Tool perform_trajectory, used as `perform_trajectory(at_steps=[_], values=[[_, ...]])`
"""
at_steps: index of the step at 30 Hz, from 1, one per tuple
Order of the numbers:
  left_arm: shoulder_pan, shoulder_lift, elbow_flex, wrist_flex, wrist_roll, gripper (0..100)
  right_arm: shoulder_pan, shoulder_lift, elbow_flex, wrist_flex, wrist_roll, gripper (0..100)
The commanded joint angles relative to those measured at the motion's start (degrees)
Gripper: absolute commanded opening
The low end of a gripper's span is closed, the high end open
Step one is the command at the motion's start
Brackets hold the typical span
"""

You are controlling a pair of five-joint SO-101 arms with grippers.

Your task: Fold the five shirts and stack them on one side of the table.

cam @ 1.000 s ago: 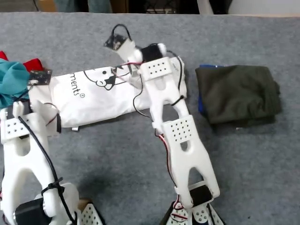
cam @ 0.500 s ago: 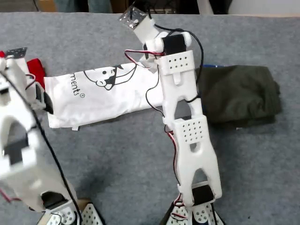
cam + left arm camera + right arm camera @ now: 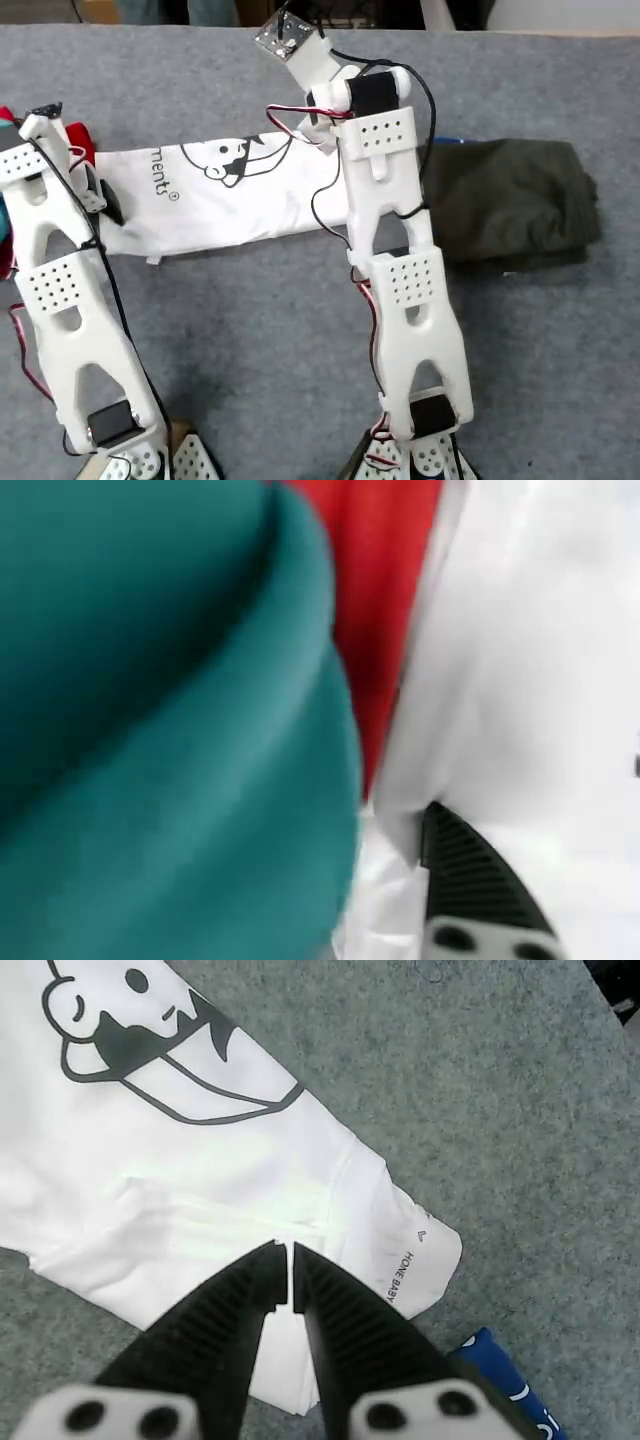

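Note:
A white shirt (image 3: pixel 230 195) with a black cartoon print lies folded into a long strip across the middle of the table. My left gripper (image 3: pixel 105 200) is at its left end. One black finger (image 3: pixel 470 880) presses into bunched white cloth (image 3: pixel 530 680), the gripper still closing on it. My right gripper (image 3: pixel 290 1252) is shut, with its tips above the white shirt (image 3: pixel 200 1160) near the right end. A folded olive shirt (image 3: pixel 510 200) sits on a blue shirt (image 3: pixel 445 142) at the right. A teal shirt (image 3: pixel 150 730) and a red shirt (image 3: pixel 370 600) lie beside the left gripper.
The table has a grey felt top (image 3: pixel 250 330), bare in front of the white shirt and along the far edge. Both arm bases stand at the near edge. The red shirt (image 3: pixel 78 145) pokes out at the far left, and the blue shirt's corner (image 3: pixel 495 1360) lies close to the right gripper.
The left arm came down and settled at the shirt's left end. The right arm reached farther back and stayed there. The white shirt was drawn out straighter and flatter.

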Motion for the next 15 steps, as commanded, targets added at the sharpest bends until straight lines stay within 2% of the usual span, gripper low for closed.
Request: perform_trajectory(at_steps=[1,2,3,12,15], values=[[-0.22,0.88,-2.42,-0.09,0.97,9,-0.35,-4.18,-0.13,0.35,-0.44,1.5],[-0.04,0.53,-2.33,-0.09,0.79,3,-0.35,-4.18,-0.4,0.35,-0.44,1.5],[0.04,0.18,-2.24,-0.09,0.09,2,-0.35,-4.26,-0.48,0.35,-0.44,1.5],[0.66,-6.51,-1.8,0.09,-1.76,3,1.23,-4.26,-3.82,0.35,-0.44,1.5],[2.42,-12.48,2.68,0.09,-1.76,3,3.52,-4.35,-7.78,0.35,-0.44,1.5]])
